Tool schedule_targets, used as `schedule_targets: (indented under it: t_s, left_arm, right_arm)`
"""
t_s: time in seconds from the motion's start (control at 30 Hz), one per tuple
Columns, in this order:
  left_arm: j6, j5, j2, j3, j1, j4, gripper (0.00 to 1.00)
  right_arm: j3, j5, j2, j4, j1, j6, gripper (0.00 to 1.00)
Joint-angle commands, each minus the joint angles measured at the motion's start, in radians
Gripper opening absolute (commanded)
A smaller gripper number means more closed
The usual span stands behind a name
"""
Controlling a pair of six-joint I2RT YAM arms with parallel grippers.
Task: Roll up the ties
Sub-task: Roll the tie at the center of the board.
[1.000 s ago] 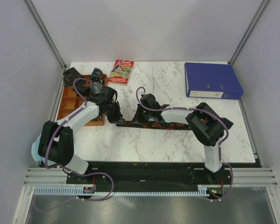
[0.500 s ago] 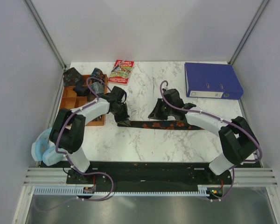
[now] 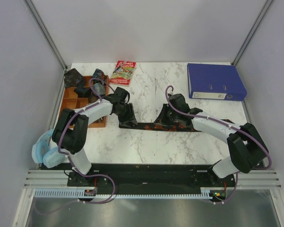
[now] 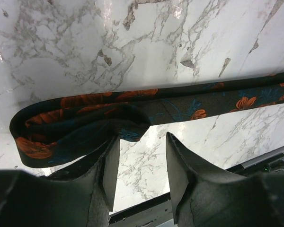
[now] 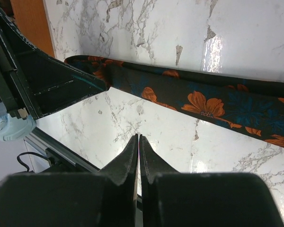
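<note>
The long black tie with orange-red flowers (image 3: 180,126) lies flat across the table's middle. Its left end is folded back on itself (image 4: 75,127). My left gripper (image 3: 128,117) stands over that fold. It is open (image 4: 142,137), with its left finger against the fold and nothing between the jaws. My right gripper (image 3: 164,116) is at the tie's middle, shut and empty (image 5: 139,137), with its tips just off the tie's near edge (image 5: 203,101). Small dark tie bundles (image 3: 74,75) (image 3: 99,74) sit at the back of the wooden tray.
A wooden compartment tray (image 3: 68,101) stands at the left edge. A red-and-green booklet (image 3: 123,72) lies at the back. A blue binder (image 3: 215,81) lies at the back right. A light blue object (image 3: 41,152) hangs by the left arm's base.
My right gripper swung right from the tie's left part and rose over its middle. My left gripper shifted right onto the tie's left end, which is now folded over.
</note>
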Motion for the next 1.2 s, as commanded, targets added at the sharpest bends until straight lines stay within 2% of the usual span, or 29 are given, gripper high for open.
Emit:
schedule_targets:
  t_s: [0.0,0.37,0.57,0.7,0.9,1.17]
  left_arm:
    - [-0.009,0.044,-0.037,0.04,-0.004,0.033,0.51]
    - [-0.009,0.081,-0.128,0.058,-0.004,0.012,0.58]
    - [0.028,0.029,-0.227,0.061,0.016,-0.078,0.58]
    - [0.035,-0.002,-0.342,-0.035,0.124,-0.105,0.5]
    - [0.065,-0.027,-0.431,-0.149,0.235,-0.099,0.47]
    - [0.034,-0.064,-0.448,-0.244,0.267,0.012,0.45]
  right_arm:
    - [0.0,0.017,-0.046,0.003,0.002,-0.002,0.09]
    - [0.064,0.04,-0.027,0.003,0.048,0.016,0.08]
    - [0.168,0.039,0.072,0.014,0.124,0.018,0.08]
    - [0.237,0.014,0.172,0.044,0.154,0.015,0.07]
    - [0.361,-0.046,0.322,0.069,0.157,0.001,0.05]
    - [0.454,-0.081,0.46,0.077,0.161,-0.011,0.04]
